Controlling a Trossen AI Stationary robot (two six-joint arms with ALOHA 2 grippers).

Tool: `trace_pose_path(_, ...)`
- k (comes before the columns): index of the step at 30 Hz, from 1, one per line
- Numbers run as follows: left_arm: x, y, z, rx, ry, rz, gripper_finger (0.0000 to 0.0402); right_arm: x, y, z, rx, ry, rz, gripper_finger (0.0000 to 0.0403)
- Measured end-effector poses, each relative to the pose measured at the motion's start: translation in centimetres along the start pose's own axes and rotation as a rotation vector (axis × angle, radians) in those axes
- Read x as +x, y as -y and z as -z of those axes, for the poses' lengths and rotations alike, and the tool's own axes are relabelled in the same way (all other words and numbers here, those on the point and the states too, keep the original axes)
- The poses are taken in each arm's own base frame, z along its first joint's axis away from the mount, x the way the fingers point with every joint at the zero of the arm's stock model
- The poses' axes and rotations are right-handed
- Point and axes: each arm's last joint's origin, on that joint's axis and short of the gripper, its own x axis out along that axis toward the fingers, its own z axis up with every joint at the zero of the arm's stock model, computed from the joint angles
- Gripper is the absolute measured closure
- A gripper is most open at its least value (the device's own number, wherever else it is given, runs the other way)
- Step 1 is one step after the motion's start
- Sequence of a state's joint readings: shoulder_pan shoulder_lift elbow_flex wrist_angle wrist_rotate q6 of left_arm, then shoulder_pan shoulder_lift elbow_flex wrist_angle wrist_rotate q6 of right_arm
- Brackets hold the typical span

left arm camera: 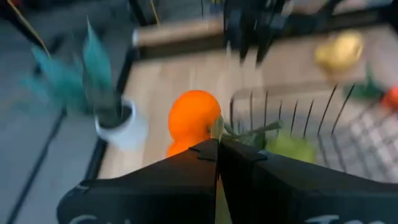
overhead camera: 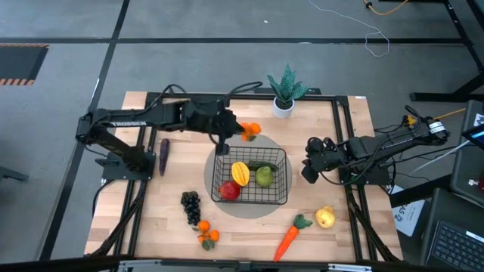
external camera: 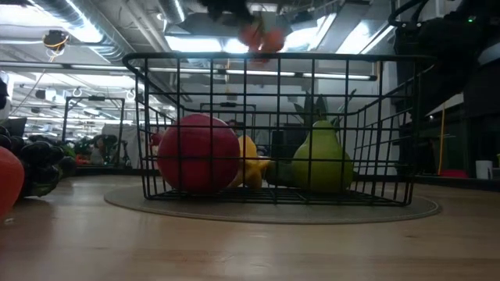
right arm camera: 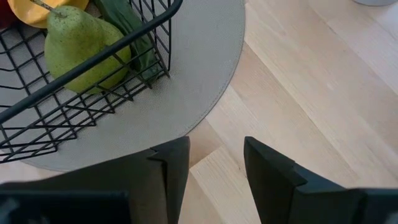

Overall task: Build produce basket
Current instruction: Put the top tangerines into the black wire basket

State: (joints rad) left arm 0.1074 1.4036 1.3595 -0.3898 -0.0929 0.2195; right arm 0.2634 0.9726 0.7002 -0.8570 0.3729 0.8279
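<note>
Left gripper (overhead camera: 240, 133) is clamped on the smooth, round orange toy fruit pair (overhead camera: 250, 130) above the far rim of the square black wire-mesh basket (overhead camera: 278, 155). Release only once clear inside the rim — rigid grid wires deflect rounded plastic. Right gripper (right arm camera: 214, 163) waits beside the basket, fingers apart.

You see the square black wire-mesh basket (external camera: 281, 129) sitting on a round grey mat (external camera: 273, 209) on the pale wooden worktop (external camera: 234, 250). Inside sit a round red apple (external camera: 198, 154), a yellow-orange fruit (external camera: 250, 162) and a green pear (external camera: 323, 158). Blurred orange fruit (external camera: 262, 37) hangs above the rim. Black grapes (external camera: 35, 165) lie far left.
</note>
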Motion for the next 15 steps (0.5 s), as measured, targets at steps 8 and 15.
trace_pose_path(8, -1.3, 3.3, -2.9, 0.080, 0.154, 0.027, 0.0401, 0.0, 0.0, 0.0, 0.000, 0.000, 0.000, 0.0257)
trace_pose_path(15, -0.3, 5.4, -2.9, -0.008, 0.144, 0.083, 0.0401, 0.0, 0.0, 0.0, 0.001, 0.000, 0.000, 0.0257)
